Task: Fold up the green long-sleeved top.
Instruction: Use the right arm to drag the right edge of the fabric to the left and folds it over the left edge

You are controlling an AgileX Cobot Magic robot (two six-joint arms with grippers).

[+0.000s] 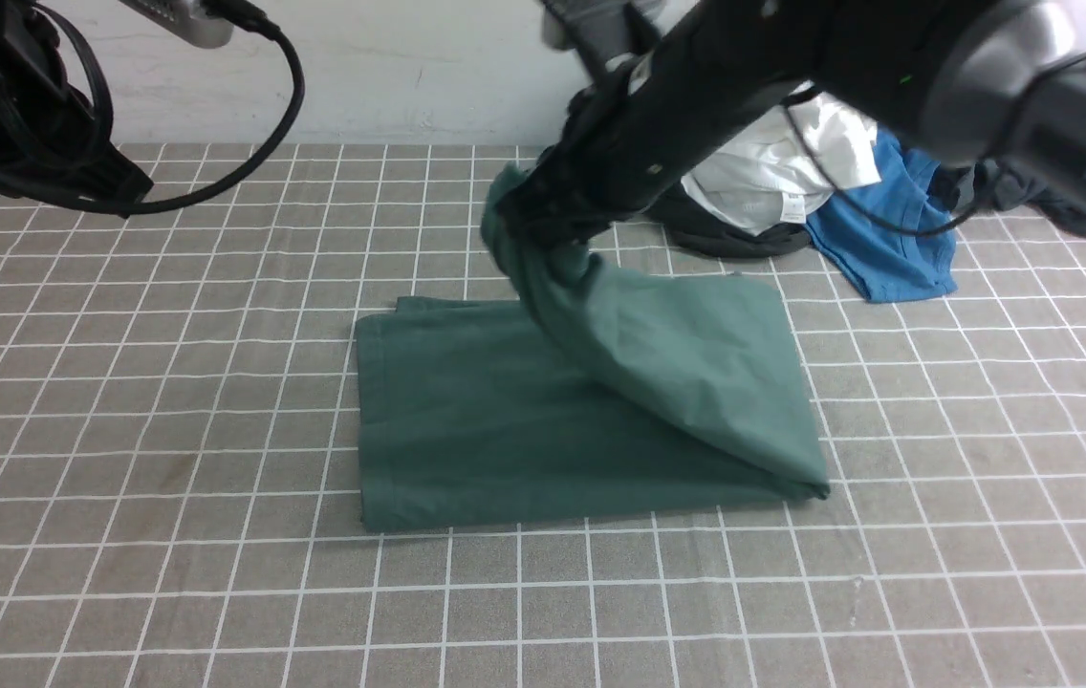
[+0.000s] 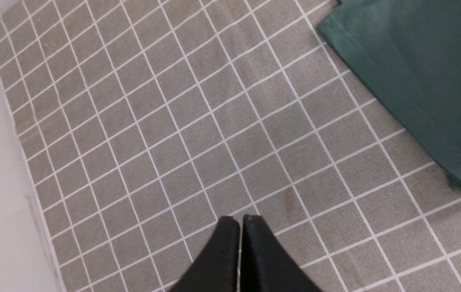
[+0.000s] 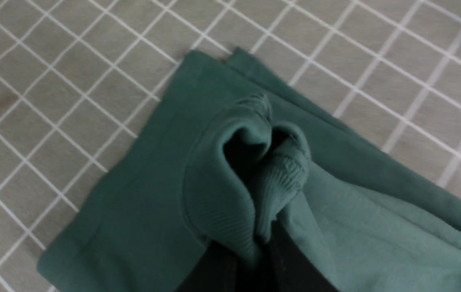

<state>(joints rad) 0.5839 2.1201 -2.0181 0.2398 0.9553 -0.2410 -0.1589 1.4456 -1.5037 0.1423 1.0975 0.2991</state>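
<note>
Right gripper (image 3: 259,251) is clamped on a bunched ribbed edge of the green long-sleeved top (image 1: 466,411). The fabric is pinched between both black fingers (image 3: 214,269), and the jaws are nearly together. The claw holds that edge up off the checked mat (image 1: 170,401). The tip itself is wrapped in cloth in the front view.

From the claw a flap of the top slopes down to the garment's near right corner. The rest lies flat under and in front of the claw as a folded rectangle with a straight left edge.

Left gripper (image 2: 240,221) has its tips pressed together with nothing between them, above bare mat. The top's edge is off toward the right arm's side of it, not touching.

Beyond the right claw and to its right is a clothes pile: a white garment (image 1: 763,182) on a dark garment (image 1: 734,244), with a blue tee (image 1: 887,244) beside them. All of these are apart from the top.
</note>
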